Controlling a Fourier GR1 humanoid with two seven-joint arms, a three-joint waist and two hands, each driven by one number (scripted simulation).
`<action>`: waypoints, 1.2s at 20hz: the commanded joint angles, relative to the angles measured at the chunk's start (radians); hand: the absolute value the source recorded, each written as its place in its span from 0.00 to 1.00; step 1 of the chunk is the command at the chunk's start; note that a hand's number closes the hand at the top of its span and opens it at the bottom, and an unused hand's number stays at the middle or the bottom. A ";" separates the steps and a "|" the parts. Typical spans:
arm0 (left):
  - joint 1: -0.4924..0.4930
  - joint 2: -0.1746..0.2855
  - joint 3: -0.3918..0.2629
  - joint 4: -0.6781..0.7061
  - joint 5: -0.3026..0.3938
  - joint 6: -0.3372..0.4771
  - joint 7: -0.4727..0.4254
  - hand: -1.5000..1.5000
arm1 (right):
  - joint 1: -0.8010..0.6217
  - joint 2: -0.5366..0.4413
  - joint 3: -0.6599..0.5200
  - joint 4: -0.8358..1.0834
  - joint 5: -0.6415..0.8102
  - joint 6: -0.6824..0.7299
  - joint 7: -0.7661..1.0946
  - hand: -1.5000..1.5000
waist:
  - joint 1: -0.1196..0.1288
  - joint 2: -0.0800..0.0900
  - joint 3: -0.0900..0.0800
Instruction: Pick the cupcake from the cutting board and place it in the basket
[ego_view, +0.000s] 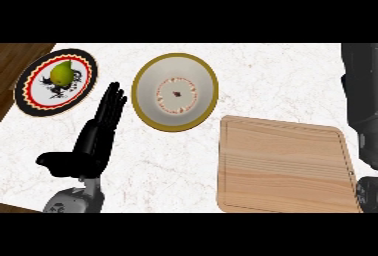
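The wooden cutting board (284, 167) lies at the lower right with nothing on it. In the middle of the counter stands a round, gold-rimmed basket (148, 107), seen from above. Inside it, at its centre, is a pale printed pattern with a ring of reddish specks. My left hand (100, 132) rests open on the counter just left of the basket, fingers straight and pointing away from me, touching nothing. My right hand (360, 95) is a dark shape along the right edge, beside the board's far right corner and holding nothing that shows.
A round plate (29, 97) with a black, red and yellow rim holds a green-yellow pear (62, 74) at the far left. Dark wood (18, 55) shows beyond the marble counter's left edge.
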 joint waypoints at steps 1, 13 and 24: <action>0.003 0.000 0.012 0.029 -0.009 0.012 -0.014 0.50 | -0.069 0.015 -0.033 0.085 0.099 -0.049 0.261 1.00 | -0.022 -0.005 -0.001; 0.061 0.004 0.031 0.018 -0.003 0.018 -0.032 0.50 | -0.088 -0.001 -0.159 0.194 0.262 -0.074 0.303 1.00 | -0.075 -0.025 0.002; 0.122 0.000 0.038 -0.020 0.001 0.024 -0.044 0.50 | -0.043 0.037 -0.269 0.199 0.338 -0.055 0.282 1.00 | -0.113 -0.043 0.002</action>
